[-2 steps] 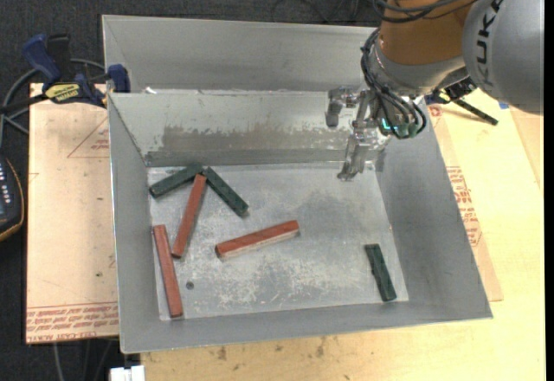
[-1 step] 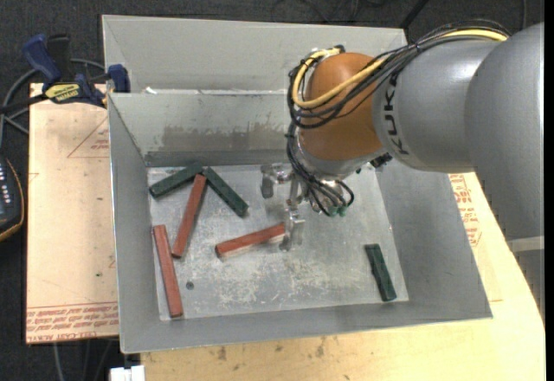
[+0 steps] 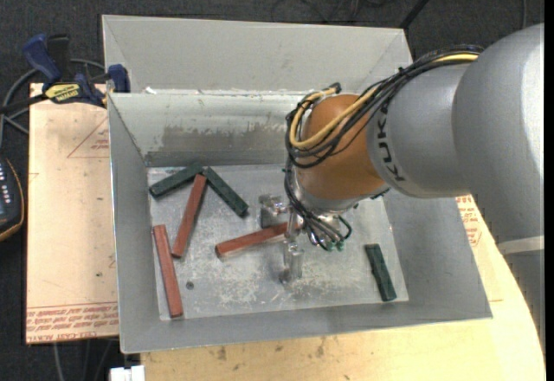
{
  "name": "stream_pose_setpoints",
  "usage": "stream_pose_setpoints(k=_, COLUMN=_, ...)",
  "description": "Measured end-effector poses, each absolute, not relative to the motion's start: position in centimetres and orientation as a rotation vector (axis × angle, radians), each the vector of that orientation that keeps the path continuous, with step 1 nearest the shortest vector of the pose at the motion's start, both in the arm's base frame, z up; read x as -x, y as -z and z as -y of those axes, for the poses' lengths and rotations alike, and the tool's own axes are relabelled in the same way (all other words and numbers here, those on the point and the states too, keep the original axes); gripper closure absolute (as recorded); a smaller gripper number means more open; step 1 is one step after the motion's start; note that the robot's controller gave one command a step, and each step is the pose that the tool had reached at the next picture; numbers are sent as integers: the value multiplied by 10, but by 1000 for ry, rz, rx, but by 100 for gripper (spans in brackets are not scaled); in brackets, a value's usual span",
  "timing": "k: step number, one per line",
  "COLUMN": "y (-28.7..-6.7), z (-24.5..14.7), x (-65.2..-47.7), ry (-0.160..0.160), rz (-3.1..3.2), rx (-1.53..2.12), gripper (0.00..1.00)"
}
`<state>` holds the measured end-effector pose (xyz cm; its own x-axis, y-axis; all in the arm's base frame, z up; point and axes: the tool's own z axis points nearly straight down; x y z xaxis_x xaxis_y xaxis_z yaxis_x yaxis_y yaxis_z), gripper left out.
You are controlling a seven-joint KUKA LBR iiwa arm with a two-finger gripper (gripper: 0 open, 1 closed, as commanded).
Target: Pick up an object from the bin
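Two fingers (image 3: 293,265) of my gripper (image 3: 286,239) stand wide apart, straddling the right end of the mid-bin red-brown bar (image 3: 247,242) without clamping it. Well clear lie the left red-brown bars (image 3: 189,216), the crossed dark green bars (image 3: 225,190) and the right green bar (image 3: 379,272).

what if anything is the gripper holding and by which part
It cannot be told. The gripper sits at the right end of a red-brown bar lying mid-bin, but a hold isn't visible.
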<state>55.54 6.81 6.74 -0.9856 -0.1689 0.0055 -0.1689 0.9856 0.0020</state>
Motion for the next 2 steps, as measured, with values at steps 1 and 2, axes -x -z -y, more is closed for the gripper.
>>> stream_pose_setpoints(k=1, y=-71, z=-68, x=-558, ry=3, rz=3132, rx=-265, gripper=100)
stream_pose_setpoints(k=2, y=-214, z=-19, x=-511, ry=-2, rz=3041, rx=-816, gripper=100)
